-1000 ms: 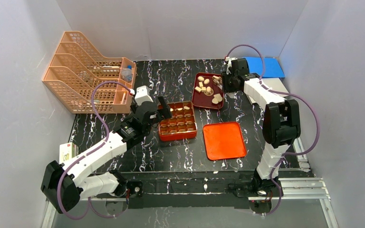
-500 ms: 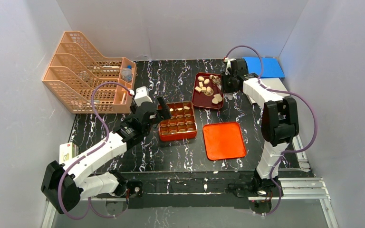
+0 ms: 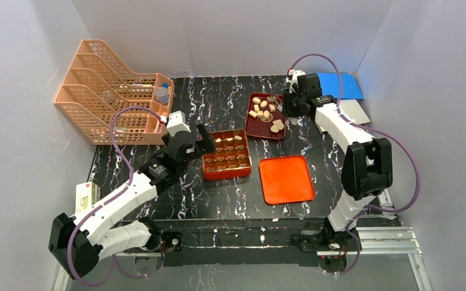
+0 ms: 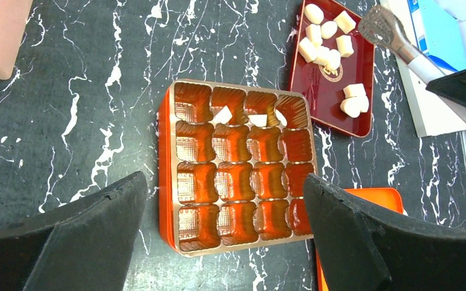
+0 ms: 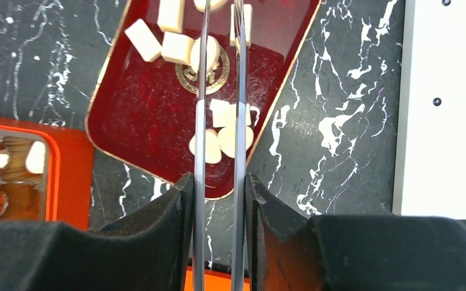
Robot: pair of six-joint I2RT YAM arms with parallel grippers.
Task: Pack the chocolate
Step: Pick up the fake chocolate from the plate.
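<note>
Several pale chocolate pieces (image 3: 266, 114) lie in the dark red tray (image 3: 256, 128), also seen in the right wrist view (image 5: 227, 138) and the left wrist view (image 4: 324, 45). The orange-red compartmented box (image 3: 226, 165) holds a few chocolate pieces (image 4: 222, 114) in its far row. My right gripper (image 3: 289, 104) (image 5: 219, 179) is shut on metal tongs (image 5: 201, 121), whose arms reach over the tray's far pieces. The tong tips run out of the wrist view. My left gripper (image 3: 204, 140) (image 4: 224, 182) hangs wide open above the box's far left corner, holding nothing.
An orange lid (image 3: 286, 179) lies right of the box. A peach file rack (image 3: 112, 91) stands at the back left. A blue sheet (image 3: 338, 85) and a white board (image 5: 443, 109) lie at the back right. A small carton (image 3: 85, 194) sits at the left table edge.
My right gripper has squeezed the tongs narrower and shifted them slightly over the tray's far end. My left arm has drawn back a little to the left, still open.
</note>
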